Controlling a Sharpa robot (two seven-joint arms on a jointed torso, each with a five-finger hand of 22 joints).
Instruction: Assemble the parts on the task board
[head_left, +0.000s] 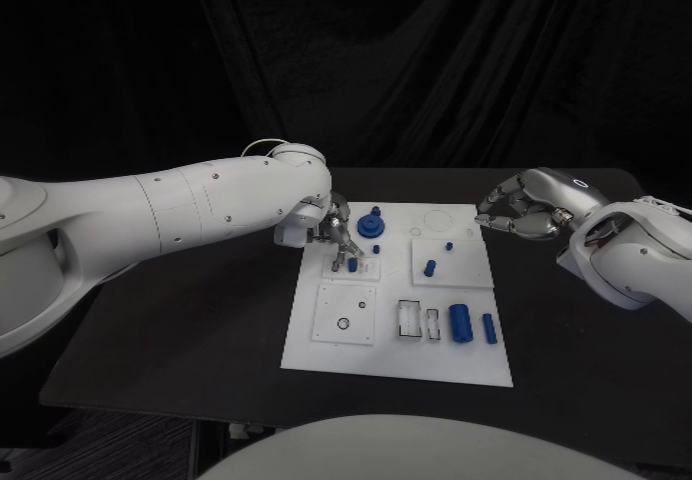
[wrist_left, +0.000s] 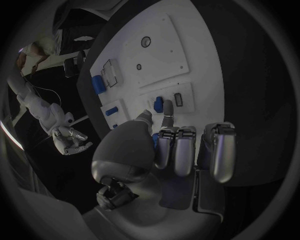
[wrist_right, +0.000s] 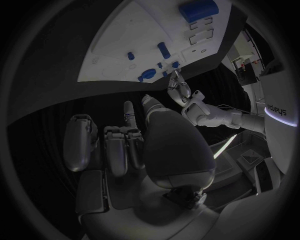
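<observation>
The white task board (head_left: 329, 345) lies in the middle of the table. My left hand (head_left: 329, 232) hangs over its far left part, beside a blue gear-like part (head_left: 371, 225). In the left wrist view the thumb and one finger (wrist_left: 167, 109) point down with tips a little apart, just short of a small blue part (wrist_left: 158, 104) standing on the board (wrist_left: 200, 80); nothing is held between them. My right hand (head_left: 522, 212) hovers off the board's far right corner with its fingers (wrist_right: 119, 145) curled in on nothing. A thick blue cylinder (head_left: 460, 322) and a thinner one (head_left: 489, 328) lie at the near right.
A blue peg (head_left: 430, 267) and a tiny blue piece (head_left: 449, 245) sit on the right-hand square plate. Two black-framed slots (head_left: 410, 318) and a small ring (head_left: 342, 323) mark the near part of the board. Black table (head_left: 188, 340) surrounds it.
</observation>
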